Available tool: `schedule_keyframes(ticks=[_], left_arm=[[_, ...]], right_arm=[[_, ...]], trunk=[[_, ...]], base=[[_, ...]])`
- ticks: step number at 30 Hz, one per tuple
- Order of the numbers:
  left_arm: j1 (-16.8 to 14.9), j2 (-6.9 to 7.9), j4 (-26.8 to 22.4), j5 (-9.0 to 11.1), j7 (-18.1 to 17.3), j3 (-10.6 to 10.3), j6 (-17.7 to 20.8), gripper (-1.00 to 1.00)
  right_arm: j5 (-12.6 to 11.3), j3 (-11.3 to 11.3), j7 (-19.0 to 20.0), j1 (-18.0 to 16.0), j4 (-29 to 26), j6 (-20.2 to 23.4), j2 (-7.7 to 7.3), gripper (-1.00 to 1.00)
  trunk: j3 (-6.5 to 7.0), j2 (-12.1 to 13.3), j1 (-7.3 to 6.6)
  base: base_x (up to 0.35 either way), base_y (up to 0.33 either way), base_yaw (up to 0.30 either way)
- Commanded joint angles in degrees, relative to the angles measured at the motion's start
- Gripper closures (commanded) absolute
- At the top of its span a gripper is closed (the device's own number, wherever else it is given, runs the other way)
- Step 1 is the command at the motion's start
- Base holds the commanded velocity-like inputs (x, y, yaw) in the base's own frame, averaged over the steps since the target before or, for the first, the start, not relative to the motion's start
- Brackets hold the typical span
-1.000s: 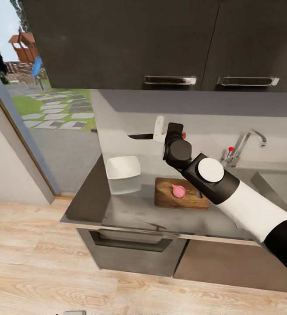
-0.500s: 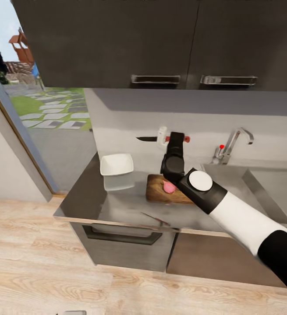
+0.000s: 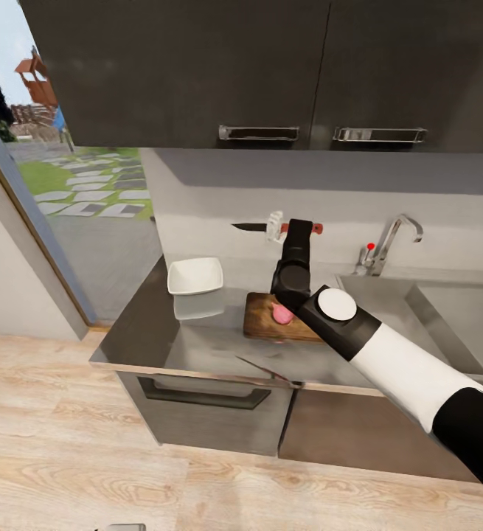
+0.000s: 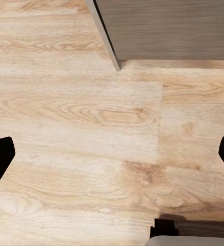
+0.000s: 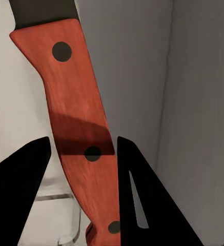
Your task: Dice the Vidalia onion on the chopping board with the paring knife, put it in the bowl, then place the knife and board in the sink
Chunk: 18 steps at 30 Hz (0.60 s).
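Your right tool [image 5: 83, 154] holds the small paring knife with the red riveted handle and short dark blade [image 3: 270, 227], level in the air in front of the grey back wall above the tabletop; in the right wrist view the red handle [image 5: 76, 107] lies between the two dark fingers [image 5: 22, 174], and they look set against its sides, though you cannot tell for certain that the jaws are fully clamped; treat the knife as light, stiff and slim, with a smooth handle that may twist in a loose pinch, so hold it across the flat sides near the middle rivet, well clear of the blade; the small round pale-pink Vidalia onion [image 3: 281, 314] rests on the dark brown wooden chopping board [image 3: 259, 318] on the glossy grey tabletop [image 3: 197, 343], and being round it may roll under the edge; the shallow white squarish bowl [image 3: 195, 276] stands near the board; the grey steel sink [image 3: 418, 324] lies beyond the arm; your left tool [image 4: 112, 159] hangs with its jaws spread wide over the wooden floor [image 4: 81, 102], gripping nothing.
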Motion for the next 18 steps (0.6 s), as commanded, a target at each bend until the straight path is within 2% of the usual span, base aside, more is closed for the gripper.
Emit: schedule_keyframes(ticks=[1,4,7,9,11,15,18], left_arm=[[-0.1,-0.02,0.2,0.3,0.1,-0.5,-0.3,-1.00],[-0.1,-0.06,0.2,0.3,0.1,-0.5,-0.3,-1.00],[-0.1,-0.06,0.2,0.3,0.1,-0.5,-0.3,-1.00],[-0.1,-0.20,0.2,0.3,0.1,-0.5,-0.3,-1.00],[-0.1,-0.26,0.2,0.3,0.1,-0.5,-0.3,-1.00],[-0.1,-0.35,0.2,0.3,0.1,-0.5,0.2,-1.00],[-0.1,-0.40,0.2,0.3,0.0,-0.5,0.9,-1.00]], right_arm=[[0.5,0.2,0.6,-0.1,-0.1,0.3,-0.09,1.00],[-2.7,0.1,0.8,-0.1,0.3,0.3,-0.21,1.00],[-9.6,0.2,0.6,0.2,1.0,0.4,-0.42,1.00],[-12.8,0.2,-0.3,0.3,3.1,0.2,-0.45,1.00],[-13.4,0.2,-1.7,0.3,4.2,0.2,-0.42,1.00],[-14.8,0.2,-7.3,0.8,6.6,-1.7,-0.29,1.00],[-18.2,0.2,-9.5,1.7,7.1,-3.1,-0.18,1.00]], trunk=[[-0.12,-0.1,0.03],[-0.12,-0.1,0.03],[-0.12,-0.1,0.03],[-0.12,-0.1,0.03],[-0.12,-0.1,0.03],[-0.12,-0.1,0.03],[-0.12,-0.1,0.03]], base=[[0.000,0.000,0.000],[0.000,-0.031,0.000],[0.000,-0.115,0.000],[-0.018,-0.183,0.000],[-0.048,-0.206,0.000],[-0.066,-0.217,0.000],[-0.068,-0.213,0.000]])
